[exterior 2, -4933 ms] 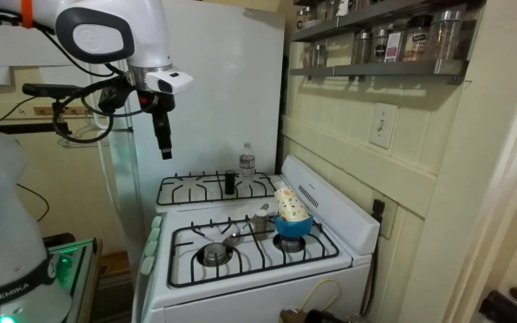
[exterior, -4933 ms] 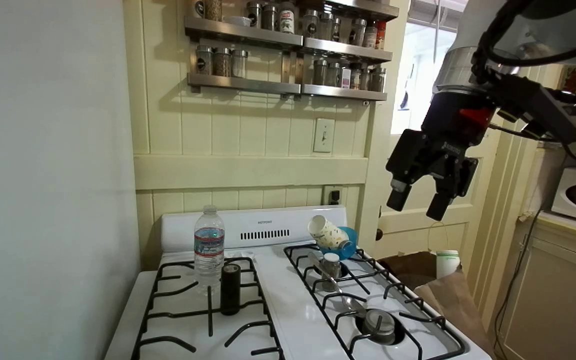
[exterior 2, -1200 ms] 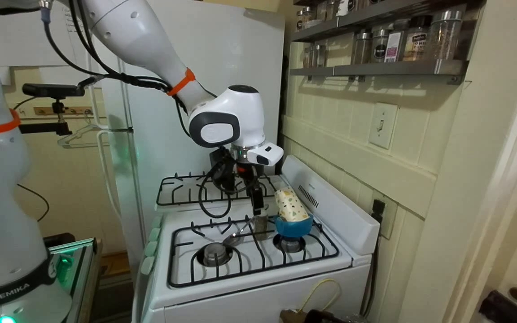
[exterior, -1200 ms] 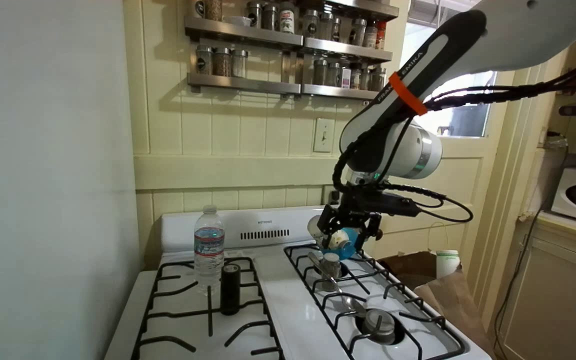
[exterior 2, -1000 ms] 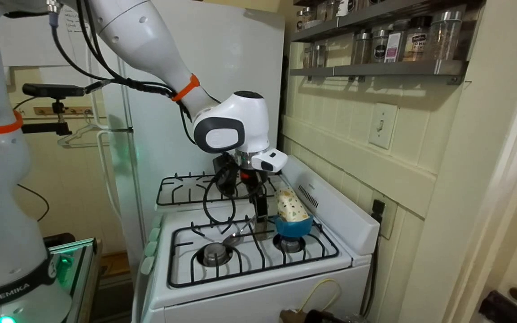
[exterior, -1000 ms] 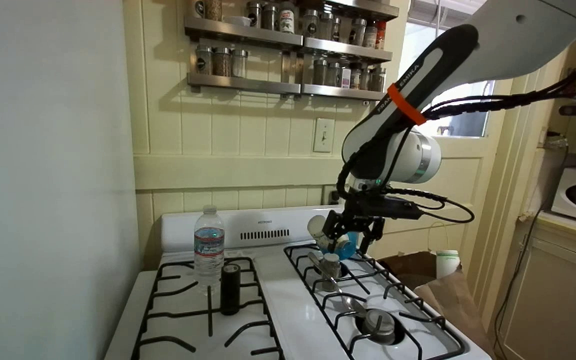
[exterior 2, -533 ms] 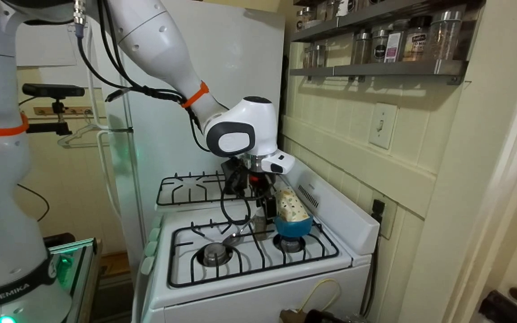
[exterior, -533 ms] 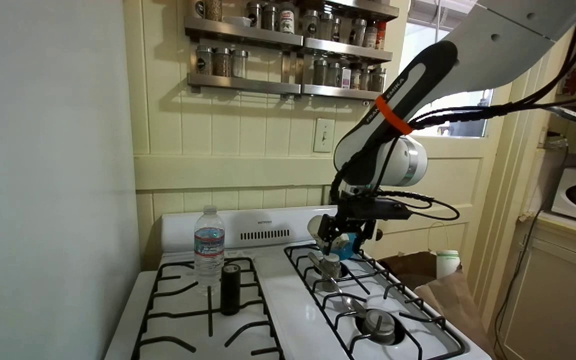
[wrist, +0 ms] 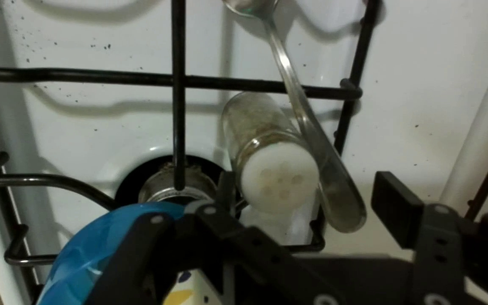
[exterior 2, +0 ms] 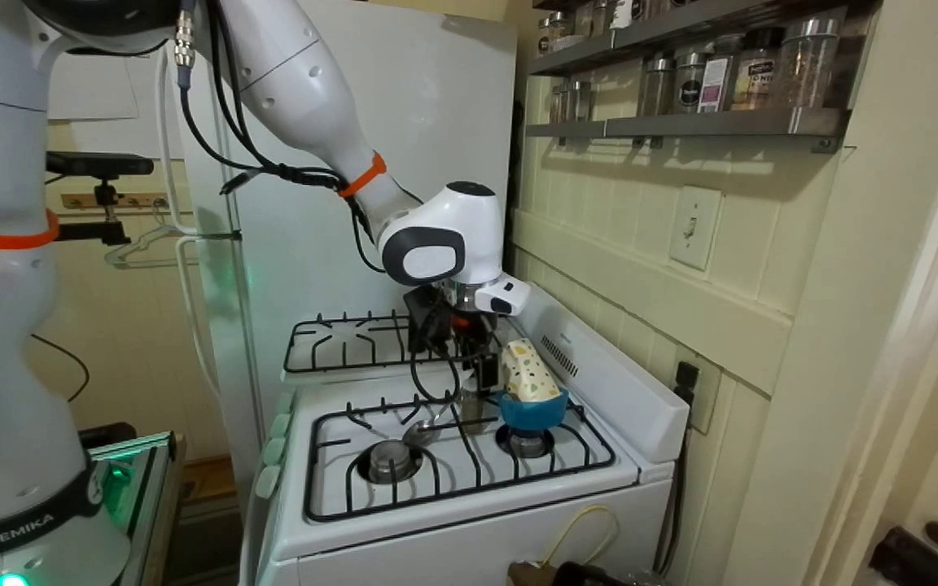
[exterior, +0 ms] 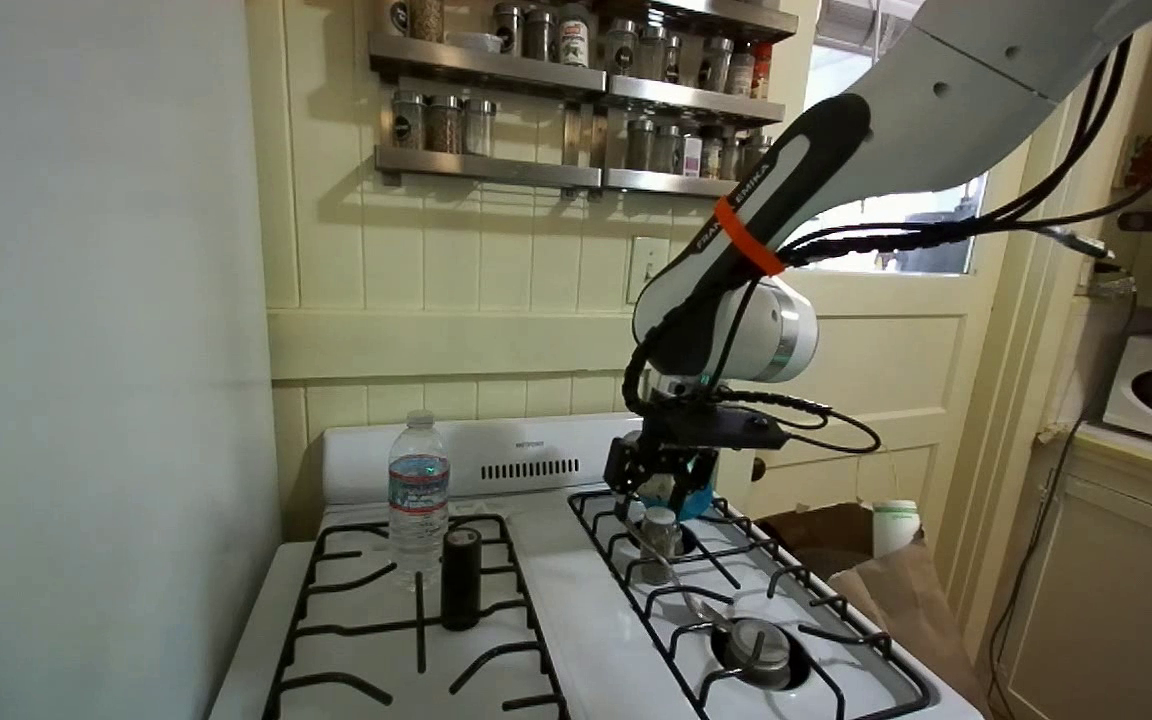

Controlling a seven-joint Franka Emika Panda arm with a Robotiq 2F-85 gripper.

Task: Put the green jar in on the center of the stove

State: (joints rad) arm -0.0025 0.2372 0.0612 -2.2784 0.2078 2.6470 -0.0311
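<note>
Your gripper [wrist: 311, 199] is spread wide in the wrist view, its two fingers [wrist: 397, 209] standing well apart; the pale lid of the green jar [wrist: 265, 148] and the handle end of a spoon [wrist: 297, 93] show in the gap. The jar stands on the stove [exterior: 586, 610], among the bars of the grate [wrist: 178, 118] that also carries a blue bowl [exterior 2: 532, 413]. You cannot tell whether the finger beside the lid touches it, nor whether the spoon leans on the glass. In an exterior view the water bottle [exterior: 419, 500] stands upright near a small dark bottle [exterior: 461, 580]; in an exterior view where your arm [exterior 2: 306, 98] reaches across, both are hidden, and your gripper covers the jar's upper part. Your wrist camera cuts off the bowl at the bottom edge, with the gripper's linkage over much of it, and leaves you just a patch of the spotted cup [exterior 2: 528, 373]. That cup lies tilted in the bowl; its inside is out of your sight. Something brownish shows through the jar's glass, too blurred to name. The water bottle's fill level is hard to read. A white container [exterior: 894, 528] rises at the paper bag [exterior: 911, 600], in it or behind it, you cannot tell which.
</note>
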